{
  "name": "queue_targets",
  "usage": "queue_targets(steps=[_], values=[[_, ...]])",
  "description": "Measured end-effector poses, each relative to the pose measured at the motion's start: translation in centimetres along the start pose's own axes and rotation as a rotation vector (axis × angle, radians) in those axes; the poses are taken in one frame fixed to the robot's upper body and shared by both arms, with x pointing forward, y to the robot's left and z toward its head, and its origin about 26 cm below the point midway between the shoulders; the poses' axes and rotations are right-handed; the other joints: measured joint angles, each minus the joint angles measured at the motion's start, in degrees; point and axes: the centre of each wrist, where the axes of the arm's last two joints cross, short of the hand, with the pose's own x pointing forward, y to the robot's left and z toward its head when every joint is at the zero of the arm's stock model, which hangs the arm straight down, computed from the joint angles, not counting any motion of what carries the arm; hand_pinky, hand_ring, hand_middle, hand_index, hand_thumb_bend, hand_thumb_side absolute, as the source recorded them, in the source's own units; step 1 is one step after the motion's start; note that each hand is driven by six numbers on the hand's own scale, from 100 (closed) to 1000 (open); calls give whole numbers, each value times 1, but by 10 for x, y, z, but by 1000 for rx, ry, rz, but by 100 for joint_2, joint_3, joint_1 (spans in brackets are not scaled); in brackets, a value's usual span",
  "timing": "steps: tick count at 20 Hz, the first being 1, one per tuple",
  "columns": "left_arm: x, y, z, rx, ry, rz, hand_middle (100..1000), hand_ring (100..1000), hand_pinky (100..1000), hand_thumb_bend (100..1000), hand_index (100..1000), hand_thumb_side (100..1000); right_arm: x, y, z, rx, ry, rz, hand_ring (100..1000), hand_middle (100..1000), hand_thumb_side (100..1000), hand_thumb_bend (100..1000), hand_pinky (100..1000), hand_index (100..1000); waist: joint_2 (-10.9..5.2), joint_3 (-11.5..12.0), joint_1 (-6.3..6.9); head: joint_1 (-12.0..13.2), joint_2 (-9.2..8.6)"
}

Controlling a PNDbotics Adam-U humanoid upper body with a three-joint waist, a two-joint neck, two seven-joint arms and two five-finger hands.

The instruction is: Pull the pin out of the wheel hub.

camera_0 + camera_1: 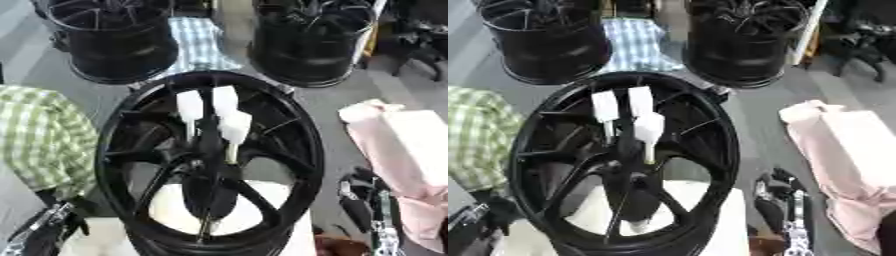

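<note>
The right hand [785, 200], black with silver joints, sits low at the lower right, its fingers [357, 192] pointing up and relaxed, holding nothing. The left hand [39, 227] shows only partly at the lower left corner; whether its fingers are spread or curled cannot be told. Between them stands the wheel hub [210, 157], a glossy black spoked ring on a white stand [702, 210]. Three white pins [223, 112] with flat tops stick out near its centre, close together. Their lower ends are hard to make out.

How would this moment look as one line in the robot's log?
wheel: flat, centre | pins: three white, in hub | left hand: lower left, away | right hand: lower right, away
</note>
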Motion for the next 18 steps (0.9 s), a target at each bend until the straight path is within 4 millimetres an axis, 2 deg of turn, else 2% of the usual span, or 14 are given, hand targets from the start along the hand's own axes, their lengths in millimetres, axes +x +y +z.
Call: queue_targets(steps=[14,18], values=[[4,1,-1,-1,-13,0,563,119,454,100,696,866,4,-1,-1,-12,-17,-20,642,715,336,104,718,798,32,237,-15,-23,0],[5,2,-2,-1,-19,0,560,130,455,100,695,866,12,-20,5,-79,-38,-7,645,720,342,100,723,803,33,225,-43,6,0]])
